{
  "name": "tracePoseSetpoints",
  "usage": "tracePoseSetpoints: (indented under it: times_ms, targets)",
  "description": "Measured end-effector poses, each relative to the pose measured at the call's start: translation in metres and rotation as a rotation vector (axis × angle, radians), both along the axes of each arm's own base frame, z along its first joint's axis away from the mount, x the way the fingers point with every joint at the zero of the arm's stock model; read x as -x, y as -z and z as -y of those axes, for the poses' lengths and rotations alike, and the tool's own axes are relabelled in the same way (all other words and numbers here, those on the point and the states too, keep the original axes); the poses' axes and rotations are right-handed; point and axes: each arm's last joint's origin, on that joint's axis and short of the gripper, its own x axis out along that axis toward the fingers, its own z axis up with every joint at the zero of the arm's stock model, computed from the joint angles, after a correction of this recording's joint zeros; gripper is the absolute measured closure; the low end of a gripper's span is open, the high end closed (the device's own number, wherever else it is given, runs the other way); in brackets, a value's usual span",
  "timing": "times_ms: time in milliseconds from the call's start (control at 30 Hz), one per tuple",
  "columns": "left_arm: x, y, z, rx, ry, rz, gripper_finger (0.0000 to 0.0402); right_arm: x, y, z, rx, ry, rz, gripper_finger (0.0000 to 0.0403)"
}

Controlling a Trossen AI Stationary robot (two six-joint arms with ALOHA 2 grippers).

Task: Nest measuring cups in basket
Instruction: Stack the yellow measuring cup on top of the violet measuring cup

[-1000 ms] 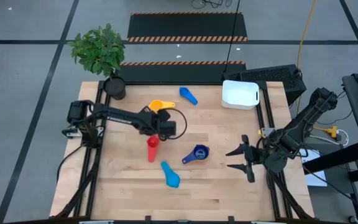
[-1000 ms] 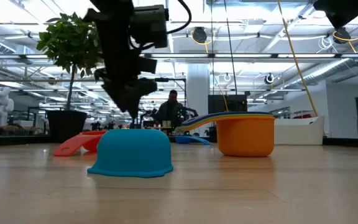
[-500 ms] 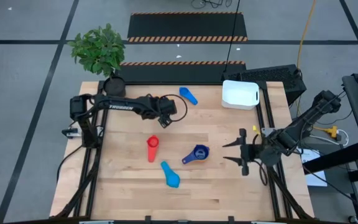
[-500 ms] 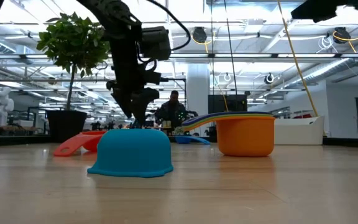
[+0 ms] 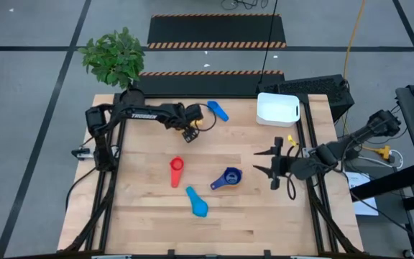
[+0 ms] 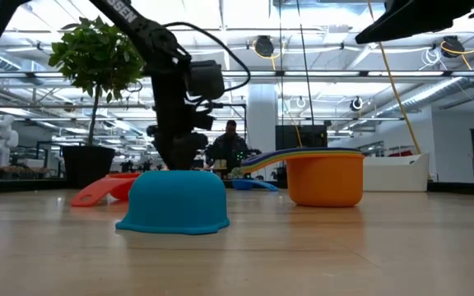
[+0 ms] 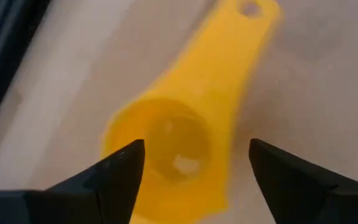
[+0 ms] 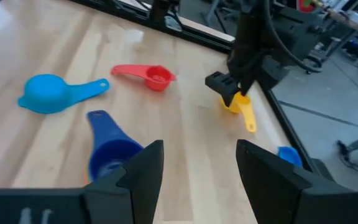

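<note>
Directly between the left tool's (image 7: 191, 180) spread fingers lies the yellow cup (image 7: 173, 137), ungripped.

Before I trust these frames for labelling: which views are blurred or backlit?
Left wrist view: the yellow cup is soft and out of focus, very close to the lens. Low view: bright ceiling lights backlight the left arm into silhouette. High view: evenly lit, sharp. Right wrist view: its own fingers blur, cups clear.
</note>
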Motion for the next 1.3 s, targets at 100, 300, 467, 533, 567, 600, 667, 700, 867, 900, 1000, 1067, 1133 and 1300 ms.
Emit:
tracePoseSetpoints:
  times_ms: [100,300,467,533,567,600,667,700,867,900,1000,1067,1133,1300]
  targets:
    - [0.004,0.003,-0.012,0.029,-0.028,0.010,0.0140,-0.001,0.000,0.004,0.012,0.017,-0.003,0.0206]
    - [0.007,0.007,-0.019,0.163,0.044,0.042,0.0204,-0.004,0.000,0.012,0.027,0.052,-0.008,0.0206]
    - [0.003,0.007,-0.019,0.163,0.171,0.056,0.0287,-0.007,-0.005,0.017,0.010,0.087,0.040,0.0206]
    - [0.001,0.006,-0.016,0.152,0.236,0.048,0.0330,-0.008,-0.009,0.019,0.001,0.101,0.080,0.0206]
    - [0.001,0.006,-0.015,0.147,0.268,0.038,0.0353,-0.008,-0.012,0.021,-0.001,0.106,0.099,0.0206]
    - [0.000,0.006,-0.012,0.142,0.301,0.029,0.0375,-0.008,-0.014,0.022,-0.002,0.109,0.118,0.0206]
    - [-0.003,0.005,-0.007,0.127,0.359,0.016,0.0388,-0.009,-0.017,0.023,-0.012,0.119,0.150,0.0206]
    - [-0.004,0.004,-0.004,0.114,0.389,0.003,0.0387,-0.009,-0.018,0.024,-0.014,0.123,0.158,0.0206]
    - [-0.013,-0.006,0.025,0.038,0.643,-0.049,0.0389,-0.009,-0.020,0.027,0.002,0.167,0.174,0.0206]
    - [-0.016,-0.008,0.032,0.014,0.710,-0.059,0.0392,-0.008,-0.020,0.028,0.021,0.196,0.176,0.0206]
    - [-0.026,-0.019,0.058,-0.096,0.892,-0.061,0.0390,-0.007,-0.021,0.030,0.068,0.297,0.188,0.0206]
    - [-0.031,-0.027,0.076,-0.184,1.015,-0.062,0.0384,-0.006,-0.021,0.032,0.068,0.365,0.207,0.0206]
    - [-0.038,-0.034,0.095,-0.290,1.126,-0.064,0.0382,-0.006,-0.021,0.033,0.044,0.407,0.228,0.0206]
    - [-0.048,-0.048,0.143,-0.598,1.350,-0.172,0.0394,-0.006,-0.020,0.032,-0.077,0.419,0.264,0.0206]
